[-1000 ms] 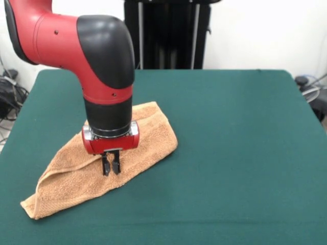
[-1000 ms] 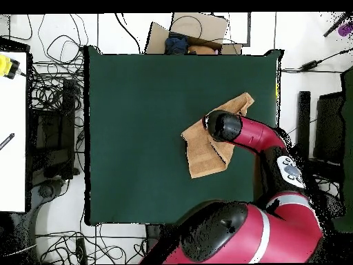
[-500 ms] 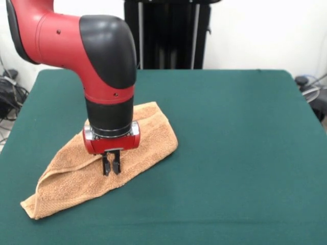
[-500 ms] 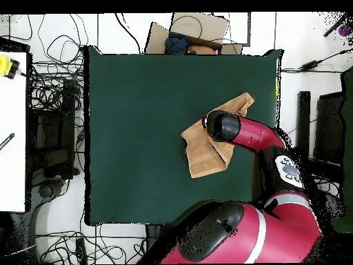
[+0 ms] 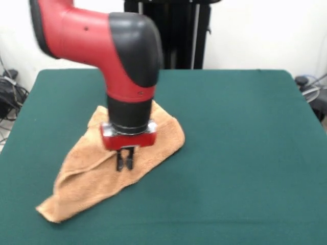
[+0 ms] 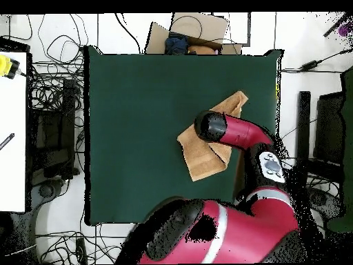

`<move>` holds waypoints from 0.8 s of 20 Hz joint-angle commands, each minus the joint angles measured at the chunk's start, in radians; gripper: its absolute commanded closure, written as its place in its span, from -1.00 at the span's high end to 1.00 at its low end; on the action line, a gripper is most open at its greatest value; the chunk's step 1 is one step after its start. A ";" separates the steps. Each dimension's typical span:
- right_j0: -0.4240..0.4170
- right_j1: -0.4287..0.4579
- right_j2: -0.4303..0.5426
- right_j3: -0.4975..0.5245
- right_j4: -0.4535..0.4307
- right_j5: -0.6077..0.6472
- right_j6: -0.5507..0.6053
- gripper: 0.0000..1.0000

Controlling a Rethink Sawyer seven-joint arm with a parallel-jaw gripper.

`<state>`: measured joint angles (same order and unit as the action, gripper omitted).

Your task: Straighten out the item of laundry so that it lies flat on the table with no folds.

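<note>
Table: dark green top (image 5: 245,153), white wall behind, cables on the floor around it.
Towel: crumpled tan towel (image 5: 87,178) lying on my right half.
Jaws: my gripper (image 5: 125,161) pinched on the towel's fold.
Hidden: towel middle under my arm.

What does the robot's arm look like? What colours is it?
The arm is shiny red with big rounded black parts at the bend and wrist. Small dark dots sit on the red shell. Below the black wrist comes a red collar with a silver ring, and under it the small black gripper with two thin jaws. From above, a pale patch with dark marks shows on the arm.
</note>
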<state>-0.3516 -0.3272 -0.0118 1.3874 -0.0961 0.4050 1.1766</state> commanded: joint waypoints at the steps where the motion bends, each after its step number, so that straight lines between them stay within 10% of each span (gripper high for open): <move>1: 0.151 -0.024 -0.034 0.169 0.102 0.086 0.447 -1.00; 16: 0.235 -0.124 -0.099 0.213 0.243 0.253 0.500 -1.00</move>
<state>-0.1058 -0.4385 -0.0847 1.4962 0.0964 0.5871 1.4037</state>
